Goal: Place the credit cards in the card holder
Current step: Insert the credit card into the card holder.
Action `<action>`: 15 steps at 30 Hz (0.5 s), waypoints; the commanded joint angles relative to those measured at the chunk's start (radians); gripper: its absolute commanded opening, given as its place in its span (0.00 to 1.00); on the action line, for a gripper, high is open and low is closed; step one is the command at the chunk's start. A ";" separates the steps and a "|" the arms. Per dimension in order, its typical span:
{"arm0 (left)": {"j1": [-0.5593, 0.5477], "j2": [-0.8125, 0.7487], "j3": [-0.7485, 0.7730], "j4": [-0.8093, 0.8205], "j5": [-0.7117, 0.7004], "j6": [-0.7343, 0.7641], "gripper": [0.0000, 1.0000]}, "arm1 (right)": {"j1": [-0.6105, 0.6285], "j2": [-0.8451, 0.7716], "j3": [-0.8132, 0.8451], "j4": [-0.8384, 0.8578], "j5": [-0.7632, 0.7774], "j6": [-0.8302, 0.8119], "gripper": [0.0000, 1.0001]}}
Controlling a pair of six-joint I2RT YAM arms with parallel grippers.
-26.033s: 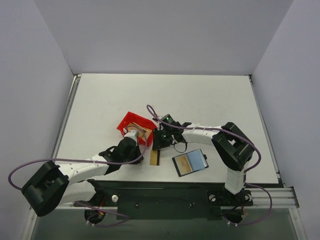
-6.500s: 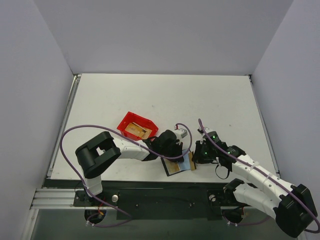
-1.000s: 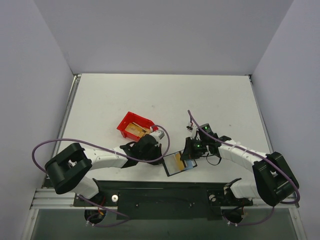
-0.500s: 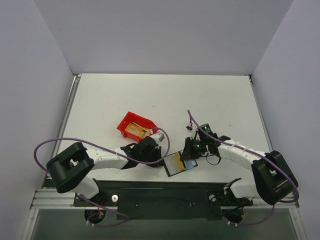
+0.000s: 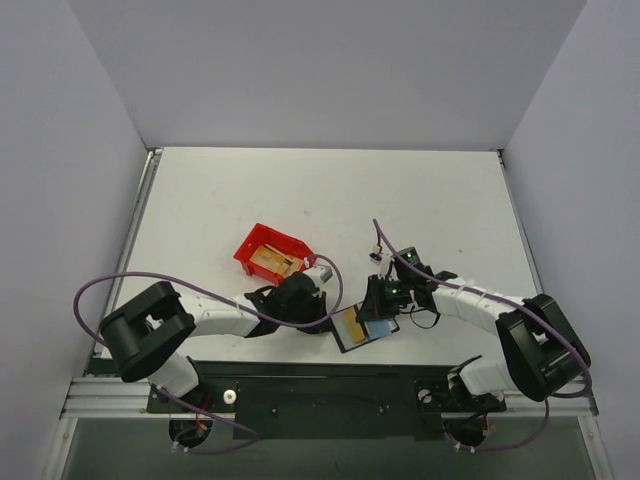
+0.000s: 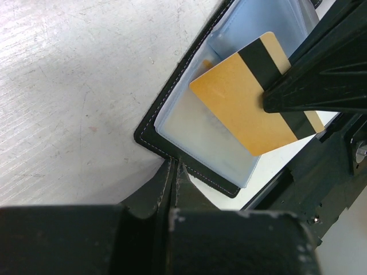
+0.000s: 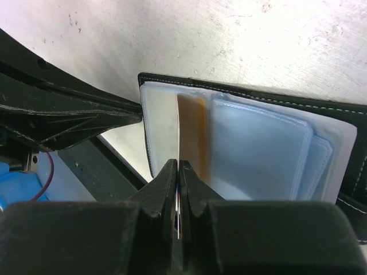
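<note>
Wallet [image 5: 362, 330]: lies open on the bench [image 5: 330, 190] near its front edge, between the two arms, with its pale inside facing up and clear sleeves [image 7: 264, 149] showing.
Left fingers [image 6: 173, 172]: closed tight together, tips right at the wallet's black stitched rim [image 6: 153, 142]. Whether they nip that rim or only press against it cannot be told.
Right fingers [image 7: 179, 172]: closed on a card [image 6: 241, 109], gripping it by one end across its dark stripe.
Card: gold, held tilted over the open wallet. In the right wrist view it is seen nearly edge-on, and its far end [image 7: 192, 123] reaches down among the sleeves on the wallet's left half. How far it has gone into a pocket is not clear.
Red bin [image 5: 250, 248]: sits on the bench beyond the left arm, apart from the wallet.
Spare cards [image 5: 272, 262]: tan, lying inside the red bin. Their number cannot be made out.
</note>
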 commanded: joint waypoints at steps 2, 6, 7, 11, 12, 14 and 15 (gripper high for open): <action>-0.006 0.028 0.027 -0.010 -0.001 0.001 0.00 | 0.011 -0.004 -0.010 0.011 -0.025 -0.005 0.00; -0.006 0.031 0.034 -0.017 -0.001 0.003 0.00 | 0.010 -0.073 0.013 -0.070 0.059 -0.039 0.00; -0.006 0.031 0.034 -0.017 -0.001 0.003 0.00 | 0.010 -0.086 0.022 -0.070 0.083 -0.048 0.00; -0.006 0.031 0.035 -0.022 0.000 0.006 0.00 | 0.001 -0.133 0.055 -0.179 0.136 -0.071 0.00; -0.006 0.032 0.037 -0.023 -0.001 0.006 0.00 | 0.002 -0.135 0.062 -0.209 0.151 -0.083 0.00; -0.006 0.033 0.037 -0.023 0.000 0.006 0.00 | -0.001 -0.132 0.082 -0.243 0.177 -0.094 0.00; -0.006 0.033 0.035 -0.023 -0.001 0.004 0.00 | -0.004 -0.130 0.082 -0.251 0.188 -0.097 0.00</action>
